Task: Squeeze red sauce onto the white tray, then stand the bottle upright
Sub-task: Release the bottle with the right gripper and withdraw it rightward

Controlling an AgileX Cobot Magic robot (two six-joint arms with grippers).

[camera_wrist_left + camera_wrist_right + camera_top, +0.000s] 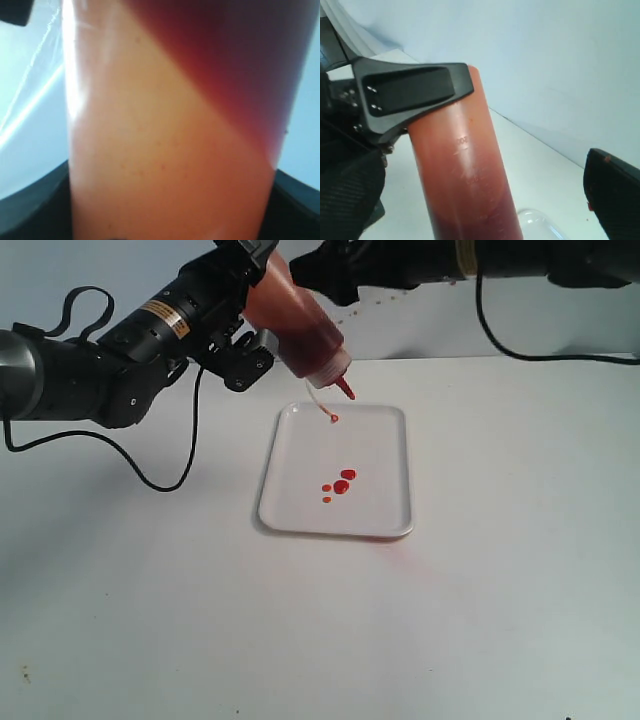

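Clamping the bottle (300,330) by its body, the left gripper (255,305) holds it tilted nozzle-down, while the right gripper (325,275) hangs with fingers apart by its base; below both, red sauce (342,483) drops dot the white tray (380,440) on the table (500,590), so squeezing seems done and standing it upright remains.

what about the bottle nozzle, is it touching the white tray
Apart. The exterior view shows the nozzle hanging in the air above the far rim of the white tray.

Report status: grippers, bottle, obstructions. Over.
Left gripper shut on bottle, tilted nozzle-down over white tray. Right gripper open beside bottle. Red sauce drops on tray. Nothing blocking.
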